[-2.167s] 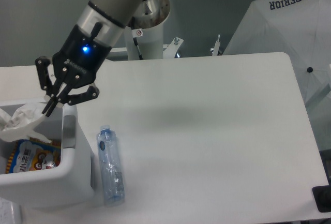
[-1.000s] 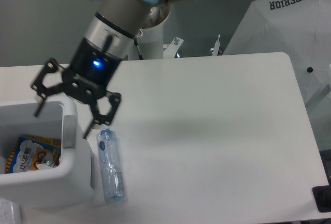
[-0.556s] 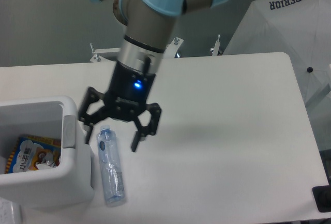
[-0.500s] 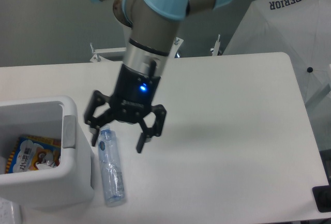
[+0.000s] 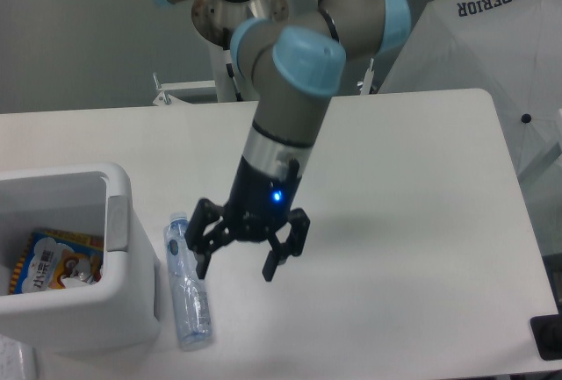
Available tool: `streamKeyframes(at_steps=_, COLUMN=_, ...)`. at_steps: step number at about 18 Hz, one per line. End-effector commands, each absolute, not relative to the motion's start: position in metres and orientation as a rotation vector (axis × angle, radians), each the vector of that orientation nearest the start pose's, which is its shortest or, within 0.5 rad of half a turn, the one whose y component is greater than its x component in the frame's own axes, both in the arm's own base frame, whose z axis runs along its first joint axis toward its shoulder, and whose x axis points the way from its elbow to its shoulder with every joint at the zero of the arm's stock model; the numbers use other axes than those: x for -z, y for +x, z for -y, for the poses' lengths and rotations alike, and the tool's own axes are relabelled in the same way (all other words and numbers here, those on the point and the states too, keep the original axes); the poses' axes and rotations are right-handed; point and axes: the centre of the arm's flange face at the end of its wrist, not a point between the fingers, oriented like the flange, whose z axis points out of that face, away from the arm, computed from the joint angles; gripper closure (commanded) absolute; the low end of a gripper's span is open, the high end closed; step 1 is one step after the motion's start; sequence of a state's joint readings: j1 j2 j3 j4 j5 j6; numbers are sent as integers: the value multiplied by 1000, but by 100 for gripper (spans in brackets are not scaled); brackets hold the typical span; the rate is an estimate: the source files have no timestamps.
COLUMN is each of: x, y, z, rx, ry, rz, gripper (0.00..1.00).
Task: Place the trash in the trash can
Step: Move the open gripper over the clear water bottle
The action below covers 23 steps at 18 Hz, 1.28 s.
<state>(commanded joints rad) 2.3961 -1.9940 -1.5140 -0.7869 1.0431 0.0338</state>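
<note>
Arm (image 5: 290, 117) is grey tube segments with light blue caps on the joints. Black two-finger gripper (image 5: 235, 268) at the end, with a little blue LED glowing on it.

White worktop (image 5: 413, 187) with rounded corners. Grey wall (image 5: 79, 38) behind. White umbrella (image 5: 492, 55) printed "SUPERIOR" at right. Even, soft light.

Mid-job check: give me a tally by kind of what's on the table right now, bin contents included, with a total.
Plastic bottles: 2, both lying on the table beside the bin
Trash bin: 1
Printed packet inside the bin: 1
Crumpled white piece of trash inside the bin: 1
Total: 5
The gripper is open and holds nothing.
</note>
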Motion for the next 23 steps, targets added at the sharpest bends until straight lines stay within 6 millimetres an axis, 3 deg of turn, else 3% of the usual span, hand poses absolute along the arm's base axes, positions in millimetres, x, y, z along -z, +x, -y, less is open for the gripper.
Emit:
streamKeyframes(at_steps=4, x=-343, y=-367, z=-592, rx=419, ry=-2416, rz=840, gripper=0)
streamKeyframes(at_steps=10, x=-335, y=-374, z=-598, rx=416, ry=-2428, rz=842, gripper=0)
streamKeyframes(at_steps=12, x=-338, y=-379, z=-593, rx=342, ry=-2449, rz=889, gripper=0)
streamKeyframes(at_steps=20, x=-289, y=-361, z=-566, rx=327, ry=-2566, rz=1067, gripper=0)
streamKeyframes(at_steps=23, x=-277, y=-357, z=-568, rx=341, ry=-2587, rz=1071, gripper=0)
